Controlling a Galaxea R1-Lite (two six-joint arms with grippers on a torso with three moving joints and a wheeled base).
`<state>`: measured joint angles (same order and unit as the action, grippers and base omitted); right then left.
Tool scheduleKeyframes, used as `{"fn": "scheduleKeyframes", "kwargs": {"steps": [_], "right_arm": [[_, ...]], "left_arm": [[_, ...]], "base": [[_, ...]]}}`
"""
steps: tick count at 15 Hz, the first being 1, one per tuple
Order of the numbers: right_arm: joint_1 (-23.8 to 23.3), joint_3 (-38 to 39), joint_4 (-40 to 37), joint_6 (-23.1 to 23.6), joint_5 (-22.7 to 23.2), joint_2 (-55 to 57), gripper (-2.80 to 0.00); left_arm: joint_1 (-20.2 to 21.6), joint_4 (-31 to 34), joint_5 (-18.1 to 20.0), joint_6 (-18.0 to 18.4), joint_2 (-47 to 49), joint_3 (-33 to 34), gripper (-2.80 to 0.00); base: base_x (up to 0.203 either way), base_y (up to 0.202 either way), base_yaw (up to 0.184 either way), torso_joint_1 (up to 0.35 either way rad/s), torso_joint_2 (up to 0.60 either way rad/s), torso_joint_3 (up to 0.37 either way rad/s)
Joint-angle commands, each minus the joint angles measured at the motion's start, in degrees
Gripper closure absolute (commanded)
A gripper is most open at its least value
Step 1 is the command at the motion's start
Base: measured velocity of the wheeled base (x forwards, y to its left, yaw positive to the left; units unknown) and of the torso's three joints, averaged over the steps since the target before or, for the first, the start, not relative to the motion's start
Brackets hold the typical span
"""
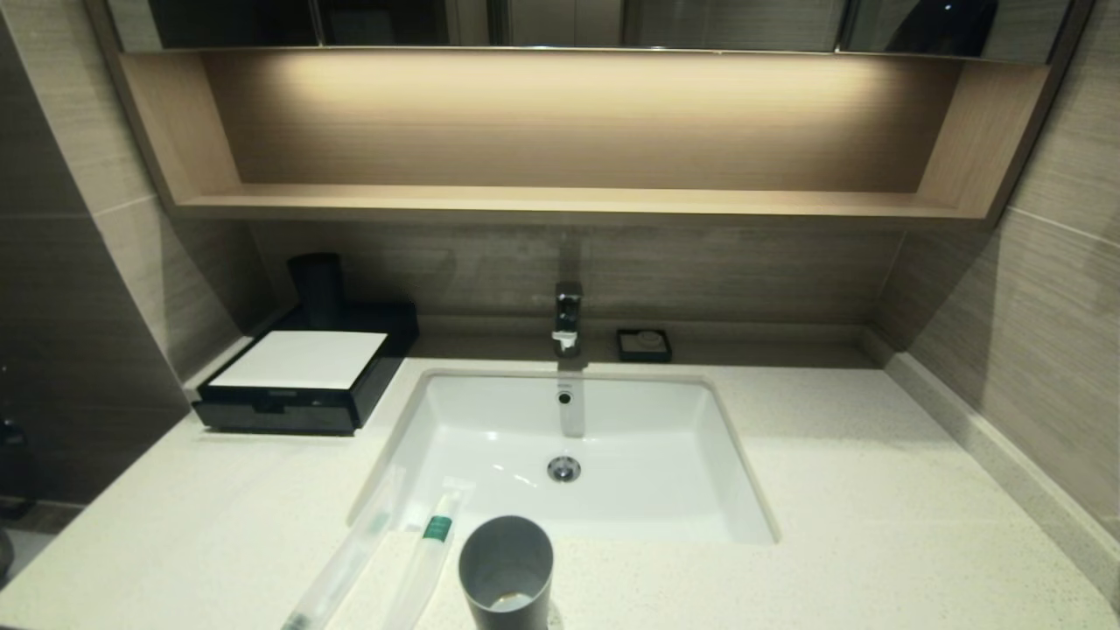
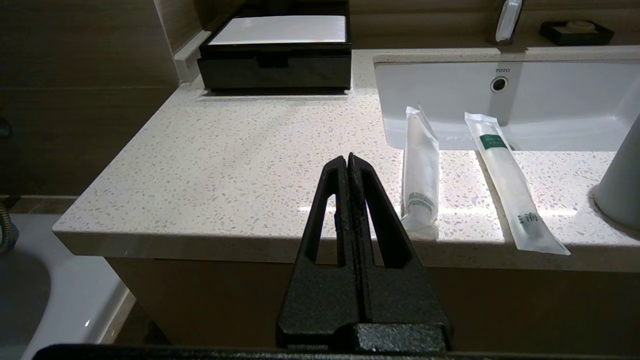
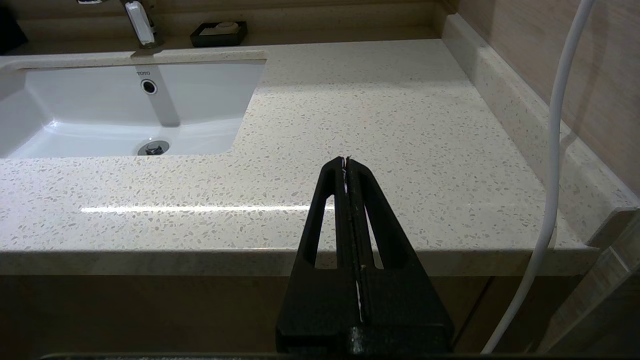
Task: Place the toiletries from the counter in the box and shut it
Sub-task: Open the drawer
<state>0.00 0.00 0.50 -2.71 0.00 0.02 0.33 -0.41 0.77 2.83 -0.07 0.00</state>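
At the near edge of the counter (image 2: 225,165), the left gripper (image 2: 347,159) hangs with fingers pressed together, holding nothing. Just right of it lie the two packets (image 2: 421,175), long axes running near to far, toward the sink (image 1: 490,420). The right gripper (image 3: 346,161), also closed and empty, sits farther right, so the left is nearer. Far left stands the box (image 2: 275,70), drawer shut.

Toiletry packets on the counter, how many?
2. Both lie side by side on the counter at the sink's near edge: the plain packet nearer the box, the green-banded packet beside the grey cup.
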Motion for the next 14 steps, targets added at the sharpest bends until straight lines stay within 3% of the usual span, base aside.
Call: {"fn": "scheduleKeyframes", "kwargs": {"steps": [1, 14], "right_arm": [[0.00, 0.00, 0.03, -0.02, 0.00, 0.06, 0.00], [0.00, 0.00, 0.03, -0.02, 0.09, 0.06, 0.00]], "left_arm": [[0.02, -0.02, 0.02, 0.25, 0.07, 0.00, 0.00], [0.02, -0.02, 0.11, -0.02, 0.07, 0.00, 0.00]], "base": [[0.000, 0.000, 0.000, 0.000, 0.00, 0.000], [0.000, 0.000, 0.000, 0.000, 0.00, 0.000]]}}
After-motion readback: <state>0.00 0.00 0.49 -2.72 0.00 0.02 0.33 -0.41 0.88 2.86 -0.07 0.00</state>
